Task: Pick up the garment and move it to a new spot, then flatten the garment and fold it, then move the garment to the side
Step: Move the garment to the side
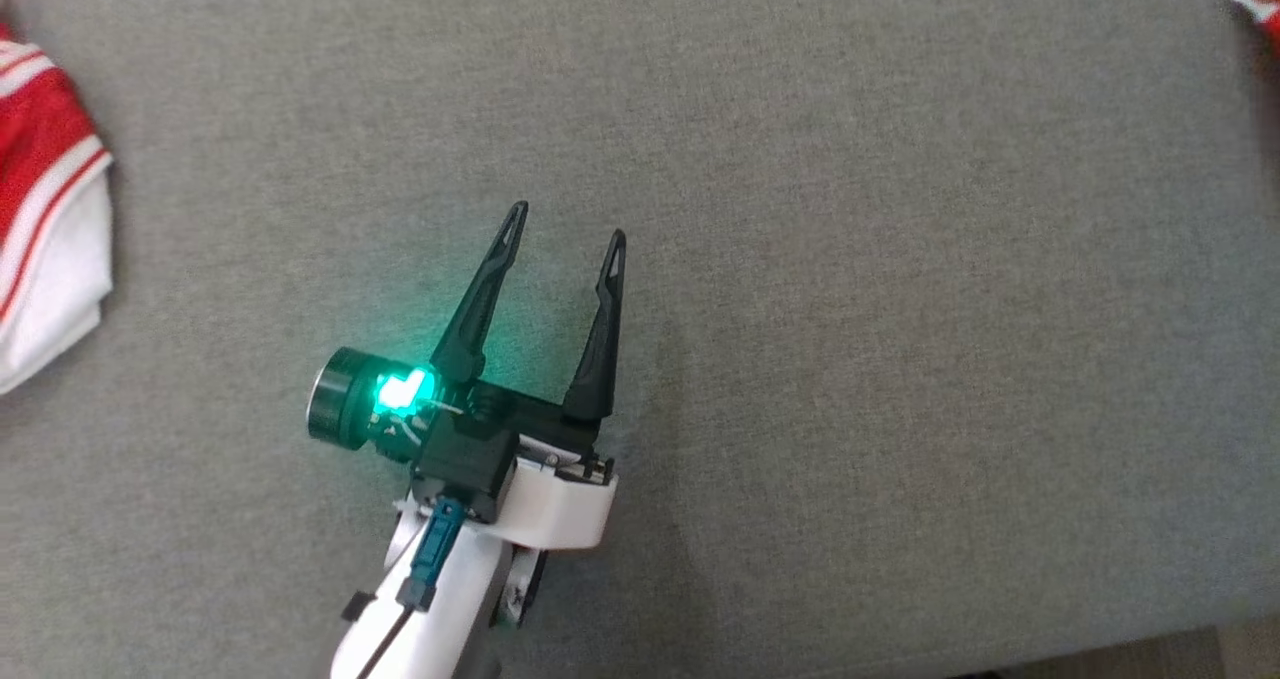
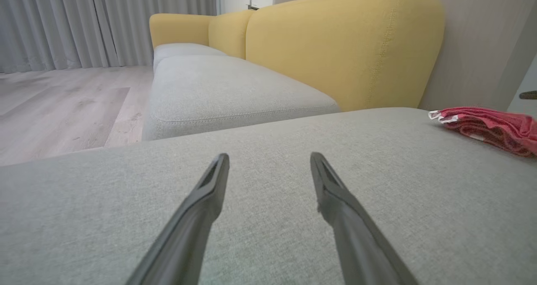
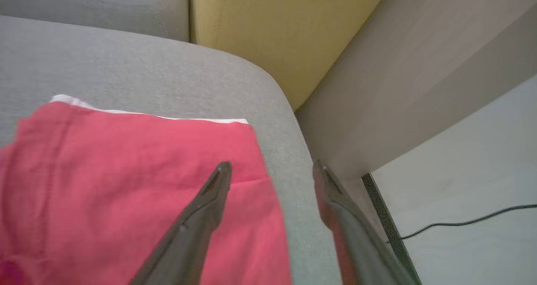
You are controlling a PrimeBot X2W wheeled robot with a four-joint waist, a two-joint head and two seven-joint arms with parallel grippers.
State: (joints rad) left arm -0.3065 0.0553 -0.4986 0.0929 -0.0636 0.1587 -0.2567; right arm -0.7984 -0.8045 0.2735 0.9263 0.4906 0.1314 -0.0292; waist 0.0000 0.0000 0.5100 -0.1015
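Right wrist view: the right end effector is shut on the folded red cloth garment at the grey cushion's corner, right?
No. The right wrist view shows the right end effector open, jaws apart, gripping nothing. The folded red cloth garment does lie at the grey fabric cushion's corner.

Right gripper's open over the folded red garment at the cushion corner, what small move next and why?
Probably lift the right gripper straight up. Its jaws stand open and the red garment lies folded flat by the cushion corner, so rising clear should avoid dragging it.
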